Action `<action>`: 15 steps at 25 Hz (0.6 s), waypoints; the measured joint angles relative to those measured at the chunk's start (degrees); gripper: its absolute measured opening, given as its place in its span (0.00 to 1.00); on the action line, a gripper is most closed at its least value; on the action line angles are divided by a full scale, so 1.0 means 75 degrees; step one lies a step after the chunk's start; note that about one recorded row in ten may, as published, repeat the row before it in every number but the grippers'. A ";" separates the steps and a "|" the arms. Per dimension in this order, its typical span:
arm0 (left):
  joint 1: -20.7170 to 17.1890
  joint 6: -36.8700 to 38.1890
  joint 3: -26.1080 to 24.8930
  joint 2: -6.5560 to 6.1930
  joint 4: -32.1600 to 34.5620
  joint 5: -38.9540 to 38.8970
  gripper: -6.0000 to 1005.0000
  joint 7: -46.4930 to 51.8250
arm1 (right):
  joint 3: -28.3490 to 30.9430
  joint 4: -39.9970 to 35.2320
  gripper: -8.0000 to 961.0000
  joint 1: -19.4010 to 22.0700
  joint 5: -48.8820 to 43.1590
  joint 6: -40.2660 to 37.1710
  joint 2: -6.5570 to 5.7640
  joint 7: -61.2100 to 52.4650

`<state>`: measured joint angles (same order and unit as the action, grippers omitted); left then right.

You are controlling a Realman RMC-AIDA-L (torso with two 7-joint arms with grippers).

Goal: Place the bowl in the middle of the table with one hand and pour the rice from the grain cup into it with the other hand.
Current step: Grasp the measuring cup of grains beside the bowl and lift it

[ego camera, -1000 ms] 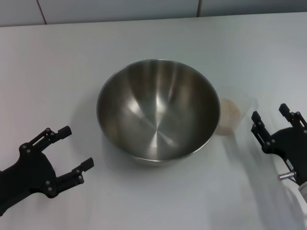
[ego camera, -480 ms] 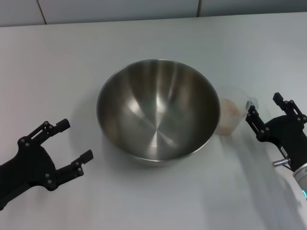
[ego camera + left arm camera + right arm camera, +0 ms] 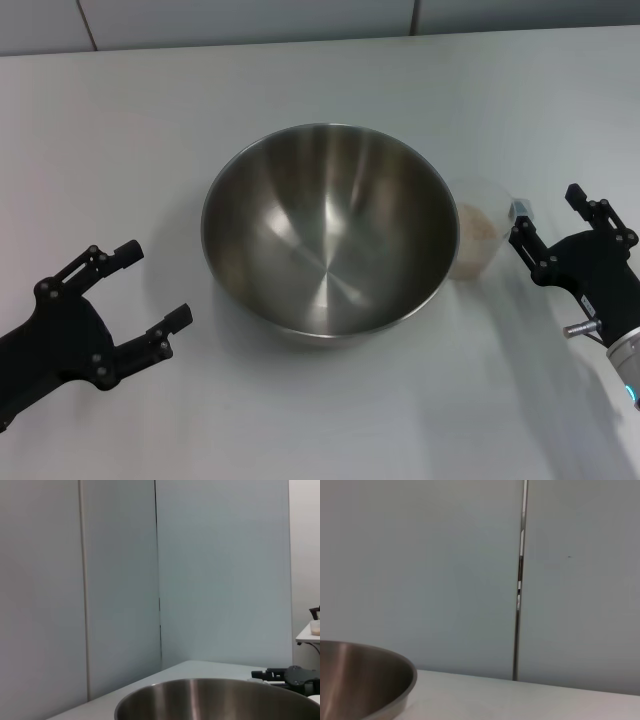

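The steel bowl (image 3: 328, 230) stands in the middle of the white table (image 3: 150, 130); its rim also shows in the left wrist view (image 3: 215, 700) and the right wrist view (image 3: 365, 680). The clear grain cup (image 3: 483, 232) with pale rice (image 3: 478, 235) in it stands upright against the bowl's right side. My right gripper (image 3: 546, 214) is open just right of the cup, one fingertip close to its lip. My left gripper (image 3: 153, 284) is open and empty at the front left, apart from the bowl.
A wall with panel seams (image 3: 250, 15) runs along the table's far edge. In the left wrist view the right arm (image 3: 292, 676) shows beyond the bowl, and a small side shelf (image 3: 312, 632) stands far off.
My right gripper has moved forward and left, closing in on the grain cup. My left gripper has moved slightly forward. Bowl and cup have not moved.
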<state>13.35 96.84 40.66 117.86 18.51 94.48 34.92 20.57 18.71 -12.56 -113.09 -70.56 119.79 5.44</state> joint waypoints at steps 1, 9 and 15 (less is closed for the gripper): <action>0.0009 0.0008 -0.0023 -0.0001 -0.0005 0.0000 0.86 0.0003 | 0.0000 -0.0001 0.66 -0.0004 0.0000 0.0004 0.0000 0.0000; 0.0016 0.0017 -0.0024 0.0000 -0.0008 0.0000 0.86 0.0013 | 0.0023 -0.0050 0.65 0.0002 0.0000 0.0035 0.0007 -0.0125; 0.0013 0.0088 -0.0019 0.0005 -0.0008 0.0000 0.86 0.0043 | -0.0012 -0.0261 0.57 -0.0128 -0.0022 0.0057 0.0000 -0.0635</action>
<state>13.44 97.50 40.52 117.90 18.45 94.48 35.24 20.48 16.75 -13.52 -113.26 -70.14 119.79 0.68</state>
